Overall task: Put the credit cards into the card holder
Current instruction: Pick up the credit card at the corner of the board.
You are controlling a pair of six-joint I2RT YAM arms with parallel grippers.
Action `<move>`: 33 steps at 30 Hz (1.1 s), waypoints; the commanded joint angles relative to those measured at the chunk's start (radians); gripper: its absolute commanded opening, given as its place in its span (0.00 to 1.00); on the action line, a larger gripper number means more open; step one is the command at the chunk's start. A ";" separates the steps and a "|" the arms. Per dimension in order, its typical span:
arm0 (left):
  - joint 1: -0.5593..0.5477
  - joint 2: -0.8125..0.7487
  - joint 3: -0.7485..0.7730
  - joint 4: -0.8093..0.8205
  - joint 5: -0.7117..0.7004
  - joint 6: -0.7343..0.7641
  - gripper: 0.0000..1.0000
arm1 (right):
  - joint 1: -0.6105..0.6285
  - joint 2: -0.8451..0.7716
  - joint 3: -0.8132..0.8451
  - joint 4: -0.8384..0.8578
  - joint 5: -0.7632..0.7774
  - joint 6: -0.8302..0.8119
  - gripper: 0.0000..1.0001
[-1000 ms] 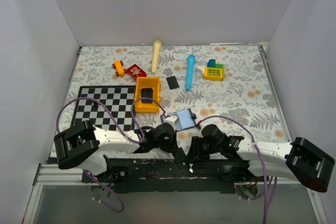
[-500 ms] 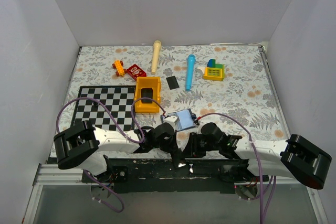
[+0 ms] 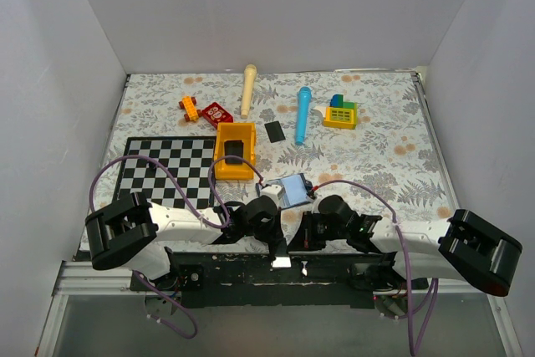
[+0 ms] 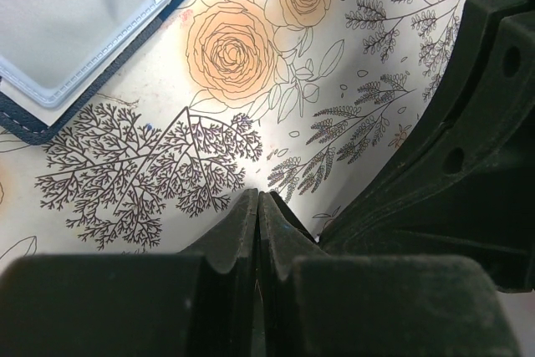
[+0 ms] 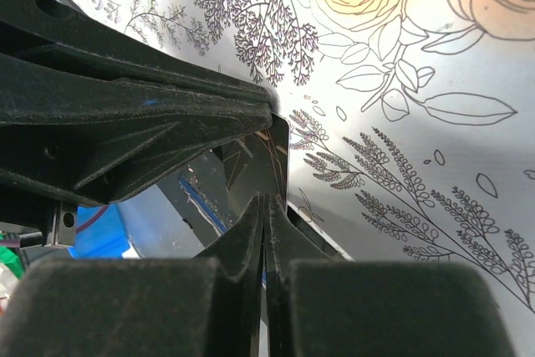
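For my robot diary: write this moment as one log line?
left end effector shut | right end effector shut on glossy black rectangular card

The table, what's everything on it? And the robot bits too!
cloth: 1, floral; covers table
credit cards: 2, glossy black; one on cloth, other gripped
card holder: 1, navy, blue inside; open, near middle
chessboard: 1, black-white; left
bin: 1, yellow; beside chessboard
sticks: 2, cream, blue; back
block toy: 1, yellow-green-blue; back right
small toys: 2, orange, red; back left
left gripper: black, shut on card
right gripper: black, shut on card
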 commanded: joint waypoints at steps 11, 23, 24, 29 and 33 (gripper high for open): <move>-0.006 -0.265 0.035 -0.290 -0.164 -0.034 0.14 | 0.002 -0.060 0.009 -0.029 -0.010 0.002 0.22; -0.087 -0.289 -0.075 -0.241 -0.041 -0.094 0.12 | 0.013 -0.043 -0.006 -0.051 -0.009 0.019 0.36; -0.098 -0.281 -0.077 -0.239 -0.040 -0.100 0.11 | 0.017 -0.040 -0.008 -0.051 -0.004 0.021 0.37; -0.139 -0.262 -0.101 -0.216 -0.035 -0.138 0.10 | 0.057 -0.009 -0.005 -0.037 0.013 0.040 0.38; -0.156 -0.221 -0.087 -0.216 -0.032 -0.137 0.10 | 0.097 0.040 0.020 -0.031 0.022 0.051 0.38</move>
